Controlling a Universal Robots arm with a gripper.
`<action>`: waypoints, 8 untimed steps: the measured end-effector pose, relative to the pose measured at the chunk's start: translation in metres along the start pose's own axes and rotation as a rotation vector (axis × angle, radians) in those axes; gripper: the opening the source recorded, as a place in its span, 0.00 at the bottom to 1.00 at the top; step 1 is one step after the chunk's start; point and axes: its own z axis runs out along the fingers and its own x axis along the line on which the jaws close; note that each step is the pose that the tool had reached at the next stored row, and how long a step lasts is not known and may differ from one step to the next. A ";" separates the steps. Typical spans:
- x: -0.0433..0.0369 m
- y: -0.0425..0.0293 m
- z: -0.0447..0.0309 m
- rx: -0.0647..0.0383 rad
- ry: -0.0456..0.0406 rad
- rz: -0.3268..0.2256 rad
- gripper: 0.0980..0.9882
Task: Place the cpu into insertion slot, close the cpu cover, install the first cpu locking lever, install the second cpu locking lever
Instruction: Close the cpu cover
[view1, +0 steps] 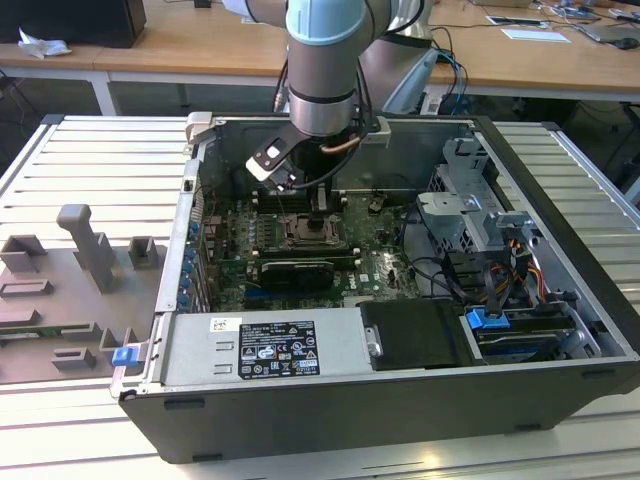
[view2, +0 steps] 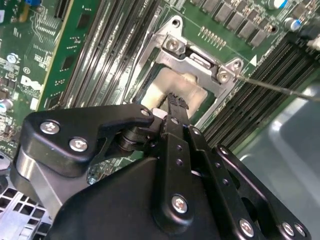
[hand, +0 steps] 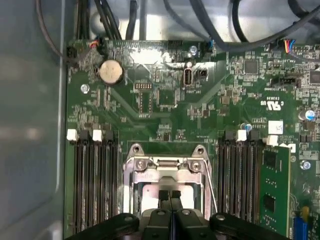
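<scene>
The insertion slot (hand: 131, 172) sits mid-board between the memory slots, with the silvery cpu cover (hand: 165, 166) lying over it. The pale cpu (hand: 149, 192) shows through the cover's window, as does the cpu (view2: 172, 85) in the second wrist view. My gripper (hand: 170, 196) is shut with nothing between its fingers, and its tips rest on or just above the cpu inside the window. A thin locking lever (hand: 210, 184) slants up along one side of the socket; in the second wrist view the lever (view2: 280, 88) runs out over the memory slots. In the exterior view the gripper (view1: 320, 214) hangs over the slot (view1: 312, 236).
Memory slots (hand: 95, 180) flank the socket on both sides, and one green module (hand: 274, 185) is fitted. A long black card (view1: 292, 270) lies in front of the socket. Cables and drive cages (view1: 480, 215) crowd the exterior view's right. The case walls (view1: 190, 210) enclose the board.
</scene>
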 end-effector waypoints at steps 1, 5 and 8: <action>0.0000 -0.0007 0.0000 0.000 0.0001 -0.004 0.01; 0.0002 -0.0098 -0.0003 -0.002 0.0003 -0.007 0.01; 0.0003 -0.0158 -0.0005 -0.002 0.0002 -0.007 0.01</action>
